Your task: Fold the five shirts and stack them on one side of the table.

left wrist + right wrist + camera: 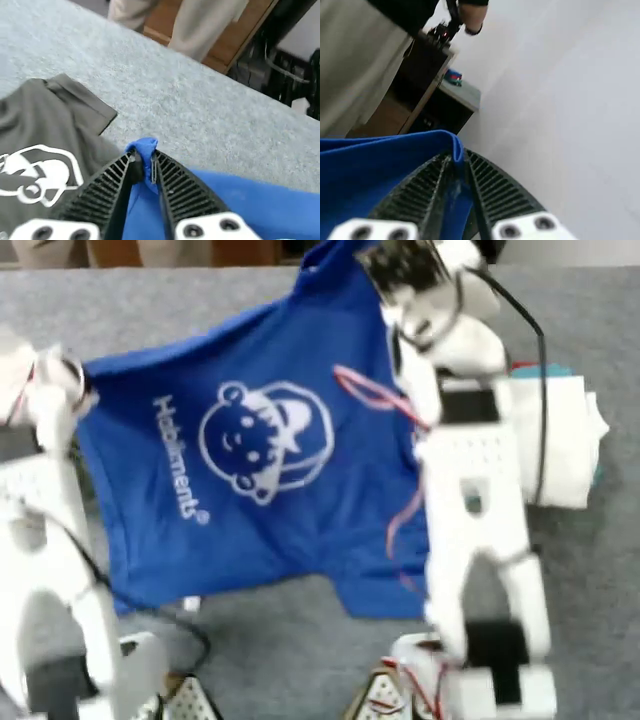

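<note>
Shirt [270,530] in blue hung stretched between the two raised grippers, its long axis running left to right in the high view. The left gripper [144,161] was clamped on a corner at the frame's left edge, and the right gripper [456,160] pinched an edge at top centre. The folded stack [565,440] sat at right, nearer the right arm, so a fold would likely travel that way.
</note>
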You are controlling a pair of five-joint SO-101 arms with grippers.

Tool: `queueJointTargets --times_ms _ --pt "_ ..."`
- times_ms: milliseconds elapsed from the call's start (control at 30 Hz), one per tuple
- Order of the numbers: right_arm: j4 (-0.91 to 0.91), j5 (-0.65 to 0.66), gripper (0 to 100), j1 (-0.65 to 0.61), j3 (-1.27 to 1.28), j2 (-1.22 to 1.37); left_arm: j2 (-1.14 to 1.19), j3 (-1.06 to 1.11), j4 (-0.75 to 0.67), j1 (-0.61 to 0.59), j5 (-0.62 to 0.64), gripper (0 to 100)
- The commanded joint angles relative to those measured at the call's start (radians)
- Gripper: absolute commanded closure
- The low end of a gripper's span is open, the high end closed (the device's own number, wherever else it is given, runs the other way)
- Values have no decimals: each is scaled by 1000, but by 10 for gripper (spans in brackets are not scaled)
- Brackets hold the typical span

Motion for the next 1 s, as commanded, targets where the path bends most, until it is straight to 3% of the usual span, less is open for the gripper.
queueJointTargets --times_ms 0,200,400,667,967 --pt "23 -2 997 -4 -278 188 228 -324 66 6 20 982" --pt "308 -46 997 -2 -687 424 461 -712 308 5 18 982" --pt "503 -84 997 1 -1004 582 575 -914 382 5 20 982" --pt "724 -84 997 1 -1277 727 605 -967 451 6 14 982" --pt "1224 -25 996 1 -1491 731 573 -971 629 12 11 982"
